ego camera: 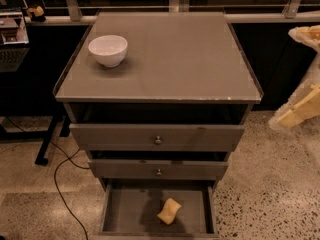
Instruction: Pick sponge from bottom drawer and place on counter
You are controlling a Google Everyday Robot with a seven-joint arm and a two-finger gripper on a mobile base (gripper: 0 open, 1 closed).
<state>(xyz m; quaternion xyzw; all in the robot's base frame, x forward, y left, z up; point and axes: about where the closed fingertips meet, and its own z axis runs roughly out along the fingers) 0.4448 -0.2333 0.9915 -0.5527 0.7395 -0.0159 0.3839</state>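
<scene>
The pale-yellow sponge [169,211] lies on the flat grey floor of the open bottom drawer [125,209], right of its middle. The counter [170,59] is the broad grey top of the cabinet. My gripper [300,109] is at the far right edge of the view, beside the cabinet and higher than the top drawer, far above and to the right of the sponge. Its cream-yellow fingers [299,113] point down-left. It holds nothing that I can see.
A white bowl [108,50] stands on the counter's back left. Two knobbed drawers [157,140] above the bottom one are slightly pulled out. A black cable [60,184] and a dark table leg [47,141] are on the floor at left.
</scene>
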